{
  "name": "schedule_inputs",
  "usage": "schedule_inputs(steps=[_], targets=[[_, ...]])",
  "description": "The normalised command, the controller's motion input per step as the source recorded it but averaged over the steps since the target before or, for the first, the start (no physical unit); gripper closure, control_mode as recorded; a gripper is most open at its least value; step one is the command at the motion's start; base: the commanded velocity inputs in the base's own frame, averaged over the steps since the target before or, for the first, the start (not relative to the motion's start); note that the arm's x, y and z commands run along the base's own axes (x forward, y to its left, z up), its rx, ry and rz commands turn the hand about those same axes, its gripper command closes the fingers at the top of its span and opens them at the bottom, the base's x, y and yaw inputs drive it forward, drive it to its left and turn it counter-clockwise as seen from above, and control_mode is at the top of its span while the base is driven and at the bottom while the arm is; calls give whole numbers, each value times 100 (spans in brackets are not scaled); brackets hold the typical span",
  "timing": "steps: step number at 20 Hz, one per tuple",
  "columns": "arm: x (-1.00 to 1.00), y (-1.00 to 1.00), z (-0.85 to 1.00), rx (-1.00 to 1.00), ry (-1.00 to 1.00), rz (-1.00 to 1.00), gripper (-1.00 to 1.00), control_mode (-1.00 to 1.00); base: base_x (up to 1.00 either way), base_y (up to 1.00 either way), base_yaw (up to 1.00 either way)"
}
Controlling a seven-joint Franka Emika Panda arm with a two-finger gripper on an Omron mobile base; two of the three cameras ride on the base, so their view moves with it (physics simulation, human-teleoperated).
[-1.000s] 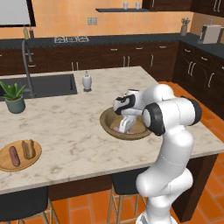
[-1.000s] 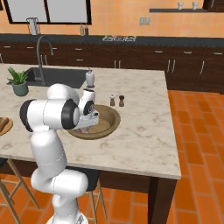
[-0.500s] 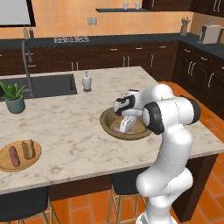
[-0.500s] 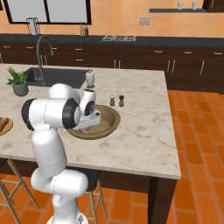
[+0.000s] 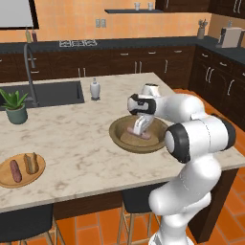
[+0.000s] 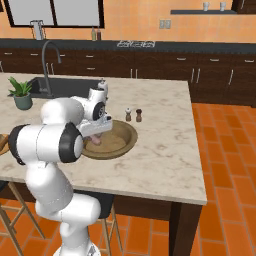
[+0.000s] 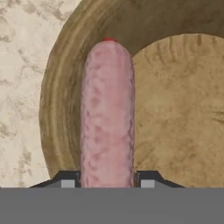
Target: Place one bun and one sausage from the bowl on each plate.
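In the hand view a pink sausage (image 7: 107, 113) runs lengthwise between my two fingertips (image 7: 65, 179), lifted off the bottom of the brown wooden bowl (image 7: 61, 96). My gripper (image 5: 139, 127) reaches down into the bowl (image 5: 117, 136) at the counter's right side and is shut on the sausage (image 5: 142, 135). From the other side, the gripper (image 6: 97, 131) hangs over the bowl (image 6: 131, 137) with the sausage (image 6: 95, 141) under it. At the near left, the light-wood plate (image 5: 38, 174) holds a sausage (image 5: 15, 171) and a bun (image 5: 31, 162).
A potted plant (image 5: 16, 107) stands by the sink (image 5: 48, 93), with a soap dispenser (image 5: 95, 89) behind the bowl. Salt and pepper shakers (image 6: 133, 115) stand just beyond the bowl. Bare marble counter lies between bowl and plate.
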Motion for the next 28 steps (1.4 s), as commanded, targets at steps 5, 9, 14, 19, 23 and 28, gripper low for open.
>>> schedule_inputs(steps=[5,9,14,19,23,28], targets=[[-88,-30,74,0,-5,-19,100,-100,0,0,0],[-96,-9,70,0,-4,-30,100,-100,0,0,0],[-98,3,46,-2,-3,-35,100,-100,0,0,0],[-78,29,29,-9,-1,-32,100,-100,0,0,0],[-75,14,41,0,0,-23,100,-100,0,0,0],[-67,0,36,0,-1,-12,100,-100,0,0,0]])
